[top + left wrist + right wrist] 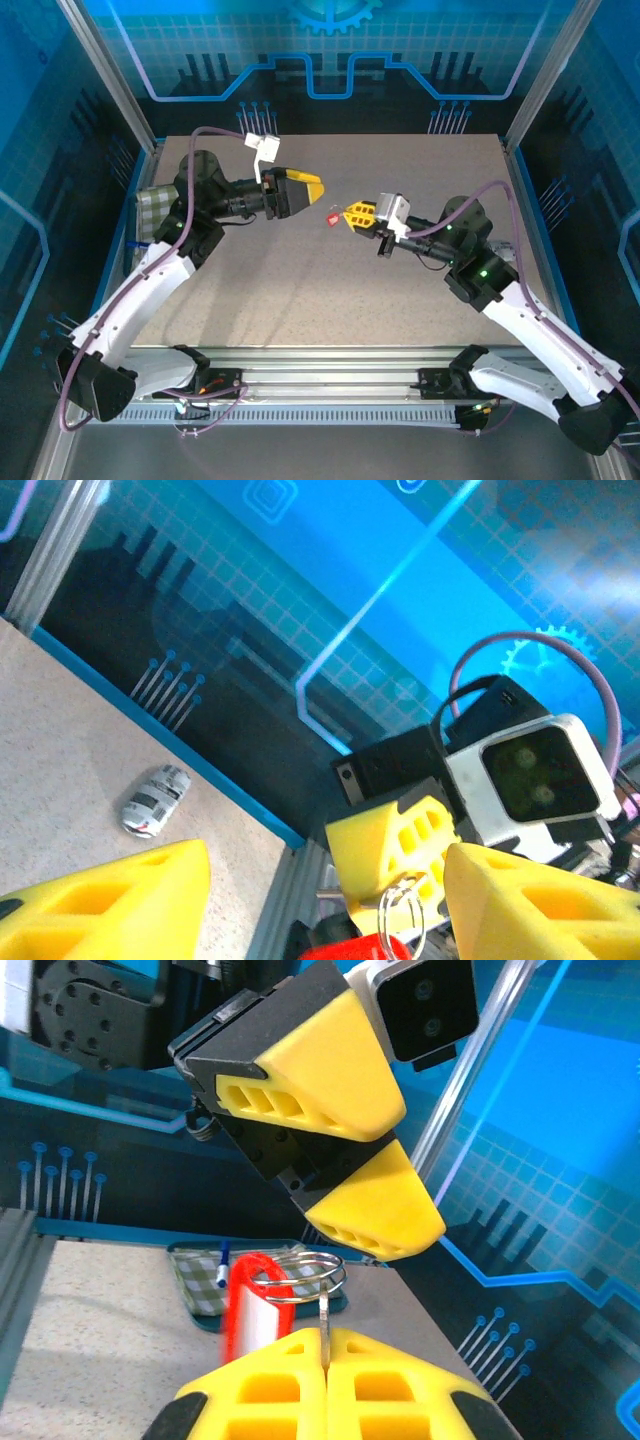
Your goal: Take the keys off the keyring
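- Right gripper (352, 216) — closed, pinching the thin grey key (325, 1322) edge-on; keyring (308, 1262) and red tag (250, 1310) sit at its fingertips.
- Left gripper (316, 192) — jaws apart, empty, at 11 o'clock from the tag.

Red tag (248, 1312) blurred in right wrist view — cropped in left.

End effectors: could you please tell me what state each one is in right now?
Left end effector: open, gripping nothing.
Right end effector: closed on the keyring.
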